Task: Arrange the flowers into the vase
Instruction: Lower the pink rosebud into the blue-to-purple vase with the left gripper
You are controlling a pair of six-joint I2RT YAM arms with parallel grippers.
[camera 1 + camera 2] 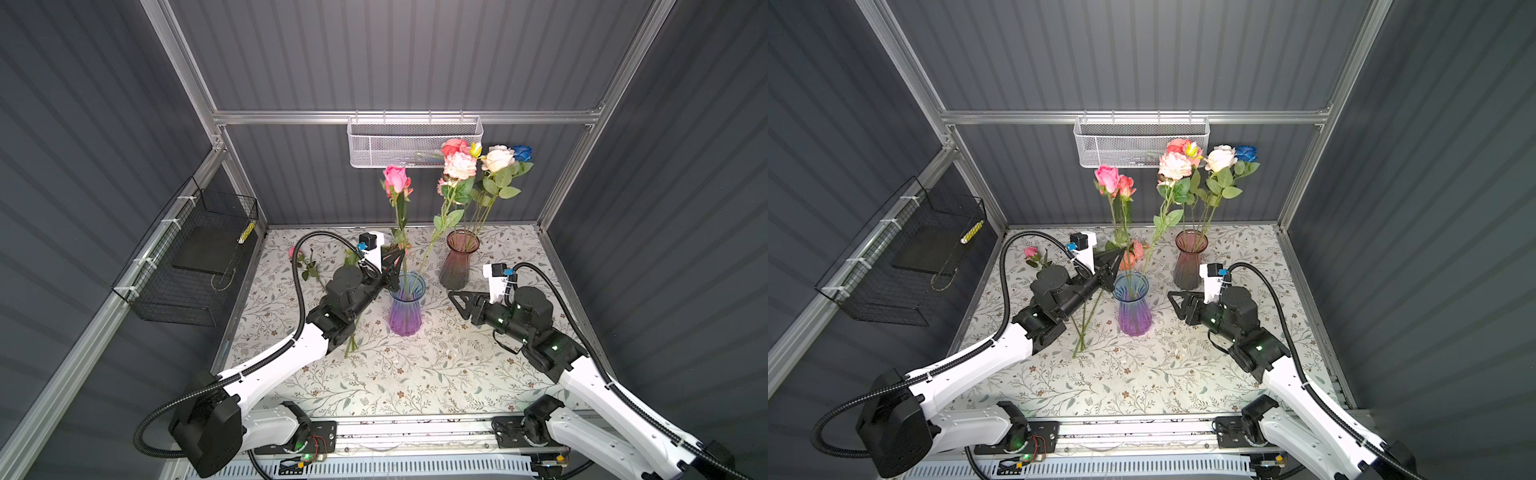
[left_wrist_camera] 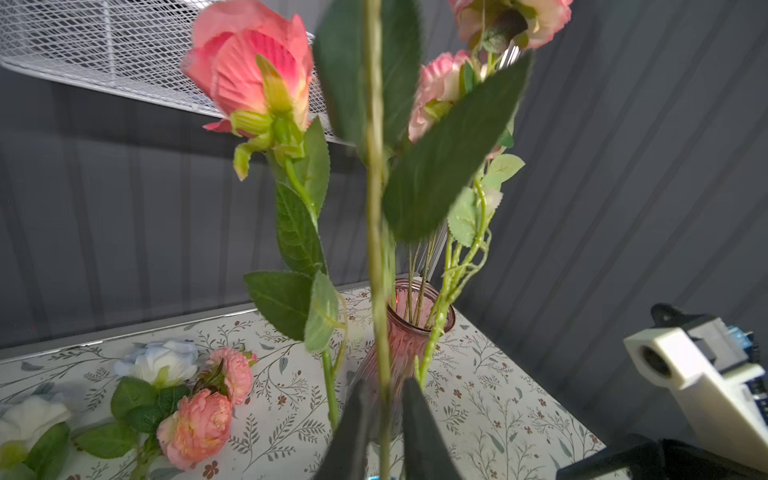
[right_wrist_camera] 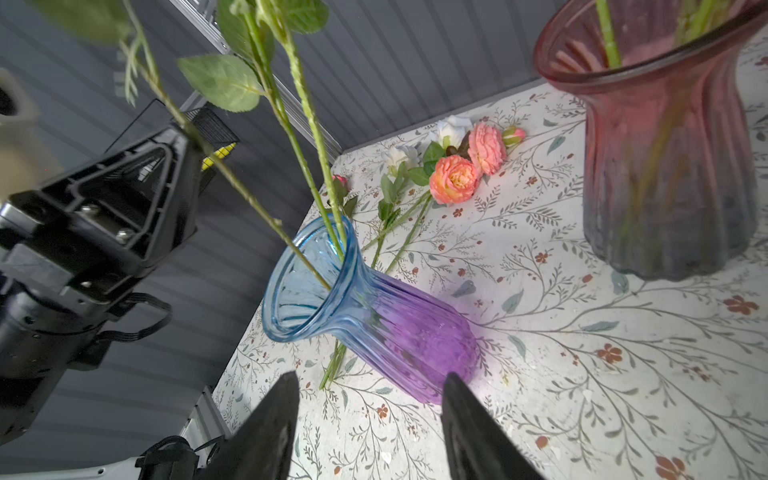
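Note:
The blue-and-purple vase (image 1: pixel 406 305) (image 1: pixel 1133 307) (image 3: pixel 374 307) stands mid-table with three flowers upright in it, among them a pink rose (image 1: pixel 395 176) (image 2: pixel 249 70). My left gripper (image 1: pixel 398 270) (image 1: pixel 1117 270) (image 2: pixel 384 384) hovers at the vase's rim. Its jaws are slightly open around one green stem (image 2: pixel 376 249), with a small gap on each side. My right gripper (image 1: pixel 457 303) (image 3: pixel 371 376) is open and empty, held well above the table to the right of the vase. More flowers (image 2: pixel 199 424) (image 3: pixel 453 178) (image 1: pixel 1133 253) lie loose on the table behind the vase, and a small pink rose (image 1: pixel 296 251) lies at the far left.
A red vase (image 1: pixel 457 266) (image 3: pixel 665 166) at the back right holds several flowers, cream (image 1: pixel 496 160) and deep blue (image 1: pixel 523 153) among them. Loose stems (image 1: pixel 1084 332) run under my left arm. A white mesh basket (image 1: pixel 415 143) hangs on the back wall, a black wire basket (image 1: pixel 195 257) on the left wall.

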